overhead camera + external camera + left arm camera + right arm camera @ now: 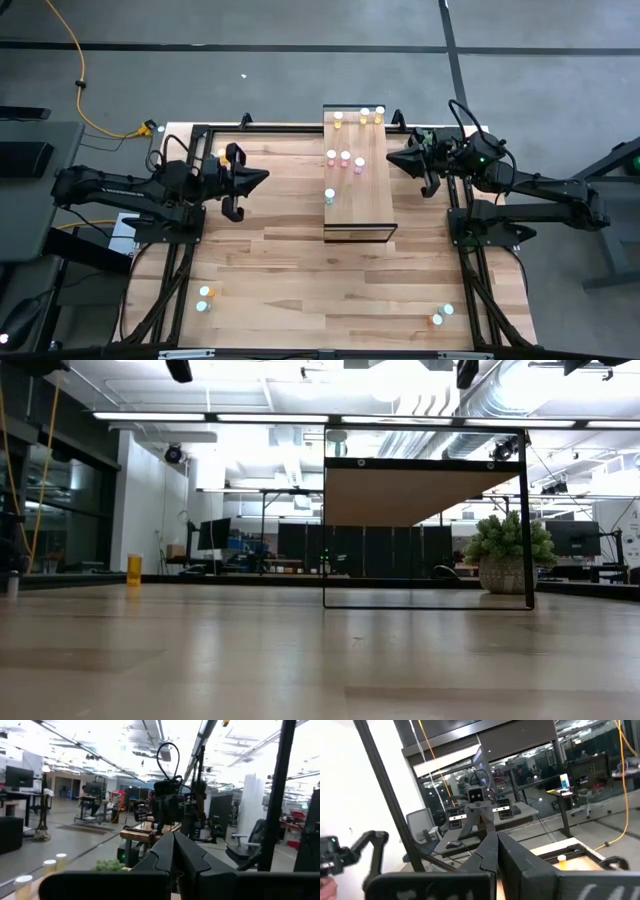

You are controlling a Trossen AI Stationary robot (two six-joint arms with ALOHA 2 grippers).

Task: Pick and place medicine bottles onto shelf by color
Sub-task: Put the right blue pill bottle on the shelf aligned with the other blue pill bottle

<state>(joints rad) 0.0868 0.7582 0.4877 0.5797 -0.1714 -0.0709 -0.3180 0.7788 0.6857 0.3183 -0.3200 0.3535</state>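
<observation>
mostly up on the shelf [357,178]: three yellow bottles [364,116] at the far end, three pink bottles [345,159] nearer the middle, one pale blue-green bottle [329,196] by the shelf's left edge. more at the table's [290,270] near edge: an orange and a pale bottle [205,296] at the left corner, another such pair [442,315] at the right corner. in the low view, shelf raised on a thin dark frame [425,530], a lone yellow bottle [134,569] far off on the left.

left gripper [262,177] hanging above the table left of the shelf, tips pressed together, holding nothing, pointing toward the shelf. right gripper [392,157] just beside the shelf's right edge, likewise closed and empty, facing the left one. yellow cable [85,90] on the floor beyond the table.
</observation>
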